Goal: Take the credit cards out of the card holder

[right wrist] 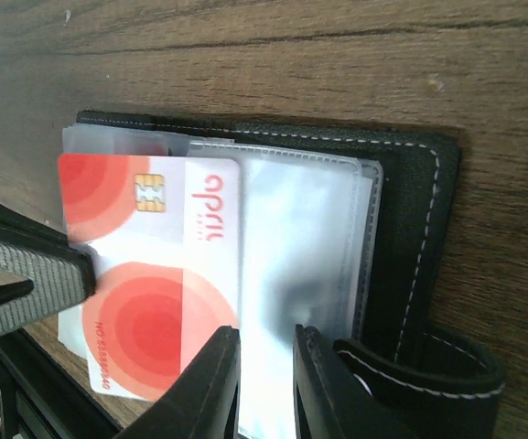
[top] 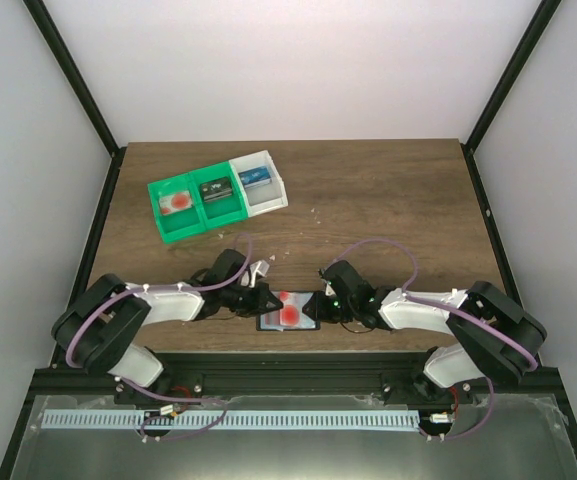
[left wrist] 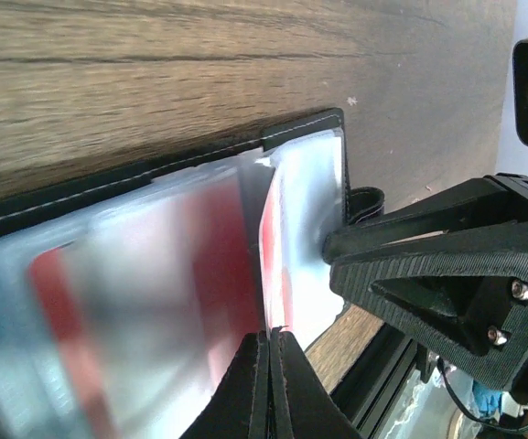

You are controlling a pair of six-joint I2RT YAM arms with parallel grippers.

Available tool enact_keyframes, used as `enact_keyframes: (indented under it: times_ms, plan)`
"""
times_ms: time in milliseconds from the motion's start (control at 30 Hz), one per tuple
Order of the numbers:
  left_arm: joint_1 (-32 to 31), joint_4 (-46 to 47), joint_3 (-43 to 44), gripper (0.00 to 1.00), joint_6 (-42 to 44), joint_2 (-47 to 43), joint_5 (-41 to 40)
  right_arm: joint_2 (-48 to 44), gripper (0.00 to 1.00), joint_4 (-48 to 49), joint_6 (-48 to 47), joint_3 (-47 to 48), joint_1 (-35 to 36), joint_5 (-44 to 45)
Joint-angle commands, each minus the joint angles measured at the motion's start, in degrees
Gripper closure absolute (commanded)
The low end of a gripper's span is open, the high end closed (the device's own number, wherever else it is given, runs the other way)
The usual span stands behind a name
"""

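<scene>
Right wrist: card holder (right wrist: 410,219) open, red-and-white credit card (right wrist: 154,274) out; left tool (left wrist: 268,384) pinches it; right tool (right wrist: 265,384) part open over a sleeve.

Only readable stuff is on the red-and-white card (right wrist: 154,274) sitting in the open holder (right wrist: 410,229). In the right wrist view there's a red logo word running sideways at the card's 1 o'clock corner, looks like "apric" or similar, can't say for sure. Tiny number string along its 7 o'clock edge, too small to read.
</scene>
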Motion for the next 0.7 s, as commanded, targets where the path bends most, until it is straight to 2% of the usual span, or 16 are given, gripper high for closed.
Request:
enact_keyframes:
  times_ms: [0,200,400,667]
  plan:
    - [2.2,-3.3,-2.1,1.00,1.4,-3.9,-1.0,0.1,0.81,-2.9,0.3,-1.3,0.2,0.6]
    - [5.4,-4.7,-4.7,1.00,0.3,-10.8,-2.0,-0.7,0.81,-2.9,0.7,-1.6,0.2,0.5]
    - [5.7,-5.6,-5.6,1.00,-1.7,-15.1,-2.1,-3.5,0.80,-2.6,1.6,-0.8,0.2,-0.5]
    - [6.0,-7.3,-5.8,1.00,-4.3,-23.1,-5.0,-9.5,0.71,0.9,2.5,1.0,0.2,-4.4]
